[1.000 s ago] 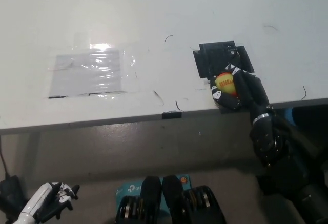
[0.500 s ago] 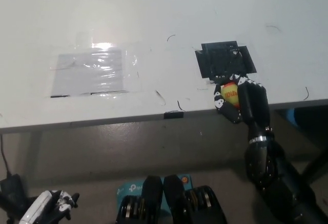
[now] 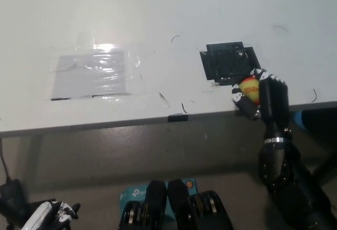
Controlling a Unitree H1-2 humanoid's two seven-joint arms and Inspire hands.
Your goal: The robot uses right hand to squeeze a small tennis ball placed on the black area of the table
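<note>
We've got a white desk (image 3: 158,14) filling most of the frame, with a shiny clear plastic sheet (image 3: 92,75) taped down at left of center. Small black tab (image 3: 177,117) on the front edge, teal box (image 3: 129,194) on the floor at bottom center.

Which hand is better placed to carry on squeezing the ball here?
The right hand: it is already closed on the tennis ball beside the black area. The left hand hangs low, below the table edge.

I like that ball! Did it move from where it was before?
Yes. The ball, held in the right robot hand, moved toward picture right: earlier it sat under the black patch's middle, now by its lower right corner.
</note>
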